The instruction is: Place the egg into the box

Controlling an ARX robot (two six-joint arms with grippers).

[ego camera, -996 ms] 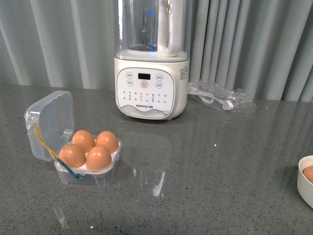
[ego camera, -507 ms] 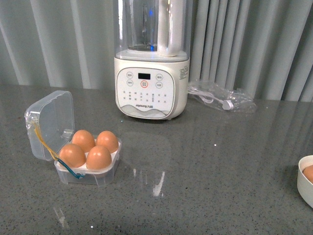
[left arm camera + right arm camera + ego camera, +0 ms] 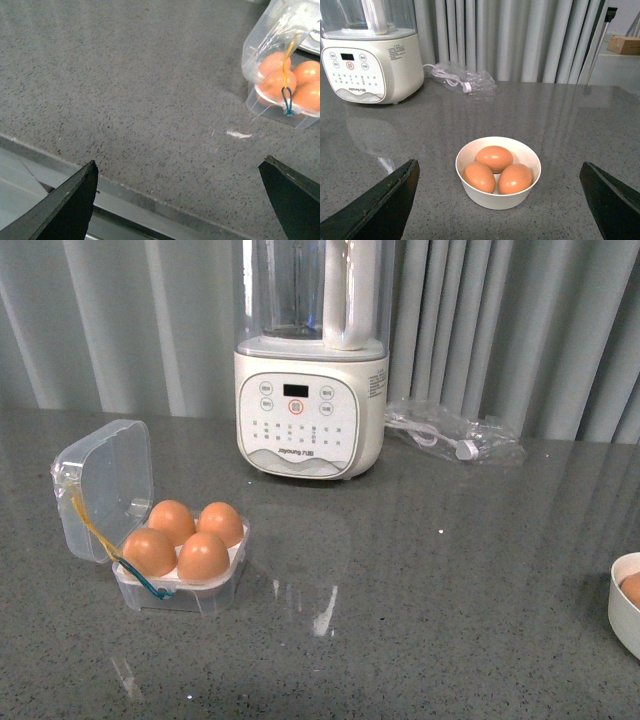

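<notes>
Grey speckled worktop (image 3: 430, 580) backed by a pale pleated curtain (image 3: 120, 330). A cream blender (image 3: 310, 390) with a clear jug and a front control panel (image 3: 297, 420) stands at the rear. Just beside it lies a crumpled clear plastic bag (image 3: 455, 437) holding a white cable. Well apart, near the front, a white bowl (image 3: 498, 200) contains three brown eggs (image 3: 494, 158).

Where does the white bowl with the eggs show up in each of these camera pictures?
Front view: the bowl is cut off at the right edge, on the grey counter.
Left wrist view: not in it.
Right wrist view: the bowl sits mid-picture, nearer the camera than the blender.
Shared landmark: the white blender appears in the front and right wrist views.
</notes>
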